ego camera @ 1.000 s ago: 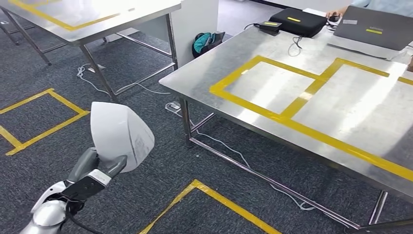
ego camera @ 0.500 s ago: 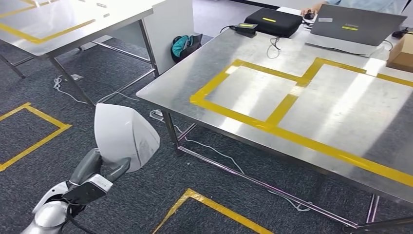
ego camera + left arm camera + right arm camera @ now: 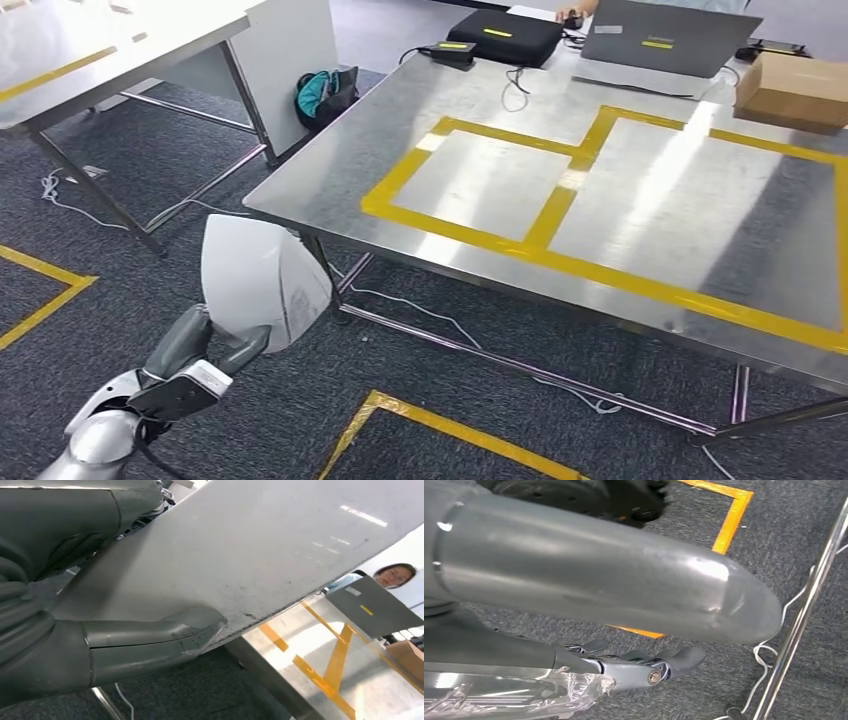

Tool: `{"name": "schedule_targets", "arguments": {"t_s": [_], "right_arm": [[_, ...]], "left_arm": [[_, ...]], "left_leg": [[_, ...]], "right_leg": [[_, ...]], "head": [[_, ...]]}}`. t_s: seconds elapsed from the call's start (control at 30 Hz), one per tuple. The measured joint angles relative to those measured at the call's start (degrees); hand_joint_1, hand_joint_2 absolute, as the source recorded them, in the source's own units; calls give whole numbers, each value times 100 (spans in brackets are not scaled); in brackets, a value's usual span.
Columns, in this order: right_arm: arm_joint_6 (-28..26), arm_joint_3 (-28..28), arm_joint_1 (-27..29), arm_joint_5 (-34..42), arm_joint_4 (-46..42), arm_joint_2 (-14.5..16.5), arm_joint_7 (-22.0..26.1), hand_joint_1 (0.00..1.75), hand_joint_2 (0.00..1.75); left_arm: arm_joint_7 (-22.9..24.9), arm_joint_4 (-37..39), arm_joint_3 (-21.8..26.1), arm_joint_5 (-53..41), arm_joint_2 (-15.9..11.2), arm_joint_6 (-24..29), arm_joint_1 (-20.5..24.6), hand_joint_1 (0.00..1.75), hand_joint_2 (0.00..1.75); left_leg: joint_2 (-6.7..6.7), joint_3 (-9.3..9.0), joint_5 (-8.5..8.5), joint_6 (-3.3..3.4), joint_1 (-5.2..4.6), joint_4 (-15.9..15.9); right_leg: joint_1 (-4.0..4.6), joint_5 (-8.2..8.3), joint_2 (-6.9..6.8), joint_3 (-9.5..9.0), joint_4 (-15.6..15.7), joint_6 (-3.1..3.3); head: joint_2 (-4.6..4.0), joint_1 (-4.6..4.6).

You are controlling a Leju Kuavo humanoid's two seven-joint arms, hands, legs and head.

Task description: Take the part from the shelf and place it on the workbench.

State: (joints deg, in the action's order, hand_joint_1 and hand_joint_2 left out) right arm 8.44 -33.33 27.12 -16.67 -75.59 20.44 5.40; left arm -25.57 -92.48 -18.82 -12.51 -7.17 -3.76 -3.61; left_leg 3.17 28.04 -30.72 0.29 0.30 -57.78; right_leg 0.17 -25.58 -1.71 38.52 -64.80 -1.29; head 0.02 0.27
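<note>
Carpet with yellow tape lines (image 3: 30, 300) fills my far left, beneath a second steel table (image 3: 120, 50). Near left, my left robot hand (image 3: 205, 345) pinches the white curved shell part (image 3: 260, 280) by its lower edge, thumb (image 3: 155, 635) pressed against one face and the darker fingers behind it; the part is upright in the air above the carpet, just left of the bench (image 3: 480, 250) and not touching it. Bench top carries yellow tape rectangles (image 3: 560, 190); at its far edge sit a black case (image 3: 505, 35), a grey laptop (image 3: 665, 35) and, right, a cardboard box (image 3: 795, 90). My right robot hand (image 3: 624, 665) hangs over carpet, its fingers loosely apart, holding nothing.
</note>
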Motion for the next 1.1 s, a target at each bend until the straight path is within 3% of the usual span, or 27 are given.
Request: {"name": "schedule_targets", "arguments": {"t_s": [0.03, 0.1, 0.17, 0.2, 0.23, 0.3, 0.37, 0.4, 0.43, 0.5, 0.53, 0.6, 0.67, 0.73, 0.83, 0.87, 0.9, 0.93, 1.0, 1.07, 1.1], "right_arm": [[4, 1, -8, -3, -2, 0, 4, 0, 0], [13, 2, -12, -12, -4, 0, 8, 0, 0], [31, -1, -1, -25, -4, 1, 9, 0, 0], [43, -4, -1, -33, -4, 1, 10, 0, 0], [55, -8, -7, -40, -5, 2, 11, 0, 0], [72, -12, -21, -49, -5, 2, 13, 0, 0], [83, -9, -26, -52, -5, 4, 13, 0, 0], [87, -8, -25, -54, -5, 5, 12, 0, 0], [87, -7, -24, -56, -5, 7, 11, 0, 0], [91, -9, -25, -66, -5, 7, 11, 0, 0], [93, -10, -26, -73, -6, 7, 11, 0, 0], [101, -10, -16, -89, -7, 7, 13, 0, 0], [111, -13, 8, -108, -8, 7, 13, 0, 0], [116, -18, 18, -125, -8, 8, 13, 0, 0], [120, -12, -16, -143, -7, 9, 13, 0, 0], [123, -9, -22, -153, -7, 9, 13, 0, 0], [127, -7, -21, -167, -6, 9, 13, 0, 0], [133, -7, -18, -183, -5, 9, 13, 0, 0], [152, -12, -22, -216, -3, 9, 13, 0, 0], [171, -14, -45, -248, 12, 9, 10, 0, 0], [175, -14, -56, -260, 23, 9, 7, 0, 0]], "left_arm": [[0, 0, 0, -2, -3, -2, 15, 175, 175], [-1, 0, -4, -7, -9, -3, 36, 175, 175], [-2, 0, -11, -23, -14, -4, 65, 175, 175], [-2, 0, -14, -32, -19, -4, 89, 175, 175], [-2, 0, -17, -41, -25, -5, 114, 175, 175], [-2, 4, -22, -53, -46, -7, 140, 175, 175], [-1, 10, -24, -60, -65, -8, 142, 175, 175], [0, 11, -24, -61, -71, -8, 144, 175, 175], [0, 11, -24, -63, -74, -8, 149, 175, 175], [7, 11, -25, -67, -81, -8, 169, 175, 175], [23, 12, -25, -68, -83, -6, 183, 175, 175], [91, 15, -26, -66, -81, -2, 205, 175, 175], [179, 17, -24, -58, -70, 3, 231, 175, 175], [250, 20, -21, -43, -54, 17, 270, 175, 175], [349, 43, -18, -17, -41, 50, 291, 175, 175], [381, 57, -17, -16, -39, 63, 294, 175, 175], [403, 73, -16, -20, -34, 79, 301, 175, 175], [418, 86, -15, -29, -27, 95, 314, 175, 175], [428, 106, -15, -50, -9, 114, 353, 175, 175], [429, 116, -16, -62, 2, 127, 401, 175, 175], [429, 121, -17, -64, 4, 131, 418, 175, 175]], "left_leg": [[39, -23, -24, -18, -14, 1], [128, -44, -46, -64, -33, 21], [173, -75, -70, -119, -26, 48], [100, -62, -125, -146, -19, -10], [-10, 15, -234, -173, -11, -188], [-226, 382, -553, -210, 2, -887], [-269, 780, -702, -237, 7, -1513], [-275, 859, -602, -244, 11, -1558], [-289, 828, -396, -249, 18, -1381], [-442, 570, 81, -264, 52, -663], [-543, 454, 207, -254, 71, -353], [-660, 366, 242, -198, 80, -83], [-572, 367, 256, -110, 78, -54], [-483, 357, 281, -42, 99, -35], [-364, 351, 275, 1, 104, -30], [-329, 347, 266, 2, 103, -31], [-302, 339, 255, -2, 106, -32], [-285, 323, 240, -14, 111, -32], [-269, 271, 203, -60, 124, -31], [-265, 238, 166, -126, 111, -30], [-264, 228, 161, -160, 101, -15]], "right_leg": [[45, 67, -95, -144, 267, 40], [108, 41, -166, -233, 426, 72], [94, 59, -47, -244, 489, 91], [74, 72, 12, -263, 528, 107], [50, 84, 69, -288, 568, 123], [27, 88, 184, -313, 599, 148], [23, 80, 315, -321, 600, 159], [20, 78, 388, -331, 599, 158], [15, 76, 461, -346, 597, 154], [12, 65, 604, -361, 572, 118], [15, 60, 669, -343, 546, 91], [17, 73, 775, -284, 524, 21], [-2, 104, 845, -231, 542, -42], [4, -2, 685, -125, 373, -104], [-9, -474, 295, 339, -602, -180], [-22, -558, 244, 479, -886, -195], [-36, -541, 219, 528, -991, -204], [-48, -421, 207, 458, -864, -210], [-67, -93, 182, 60, -143, -222], [-60, 21, 167, -261, 403, -193], [-48, -10, 169, -309, 477, -162]], "head": [[0, 2], [0, 2], [0, 3], [0, -1], [0, -7], [0, -20], [0, -23], [0, -22], [0, -22], [0, -21], [0, -20], [0, -17], [0, -19], [0, 14], [0, 66], [0, 66], [0, 67], [0, 67], [0, 68], [0, 72], [0, 68]]}}
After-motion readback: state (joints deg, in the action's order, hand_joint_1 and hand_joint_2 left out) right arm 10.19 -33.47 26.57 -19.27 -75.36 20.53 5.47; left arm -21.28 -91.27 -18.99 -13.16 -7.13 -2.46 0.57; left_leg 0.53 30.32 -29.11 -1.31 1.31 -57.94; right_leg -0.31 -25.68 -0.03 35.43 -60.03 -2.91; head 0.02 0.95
